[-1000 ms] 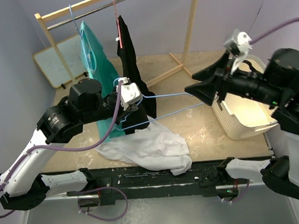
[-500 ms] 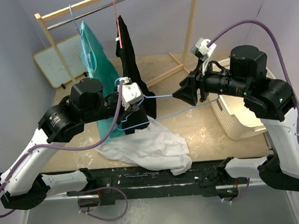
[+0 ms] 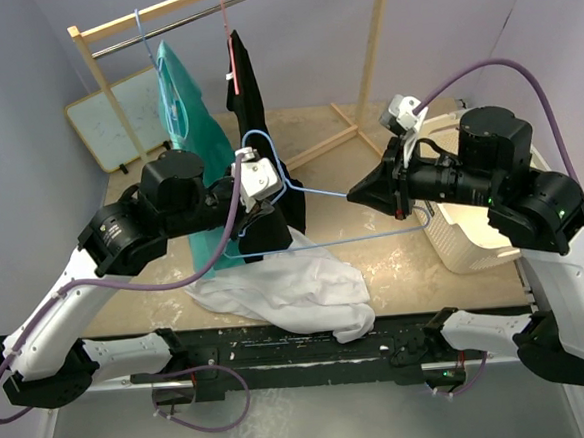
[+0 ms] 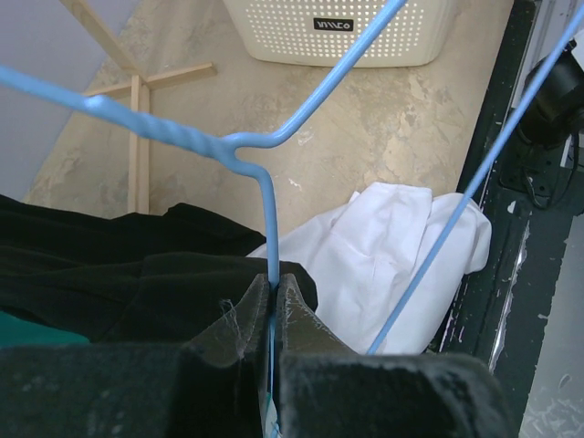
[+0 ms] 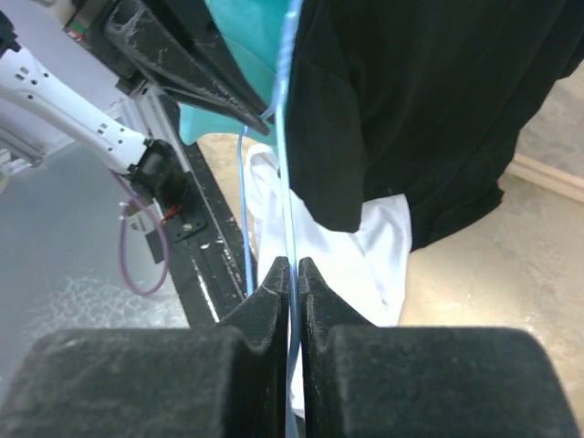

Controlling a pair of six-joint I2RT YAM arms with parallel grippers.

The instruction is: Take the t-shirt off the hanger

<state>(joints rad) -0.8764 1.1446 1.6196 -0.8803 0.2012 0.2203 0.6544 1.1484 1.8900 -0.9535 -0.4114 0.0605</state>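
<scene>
Presently: blue hanger (image 3: 330, 189), bare, held level. Left gripper (image 4: 272, 287) clamped on wire below its twisted neck; right gripper (image 5: 292, 269) clamped on far end. White t-shirt (image 3: 287, 289) heaped on table (image 3: 395, 262), beneath both grippers.

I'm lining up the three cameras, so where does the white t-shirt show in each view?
Top external: white t-shirt heaped bottom centre, at the near edge of the table.
Left wrist: right of centre, beyond the black shirt.
Right wrist: lower centre, under the black shirt's hem.
Shared landmark: the blue hanger, crossing every view.
</scene>
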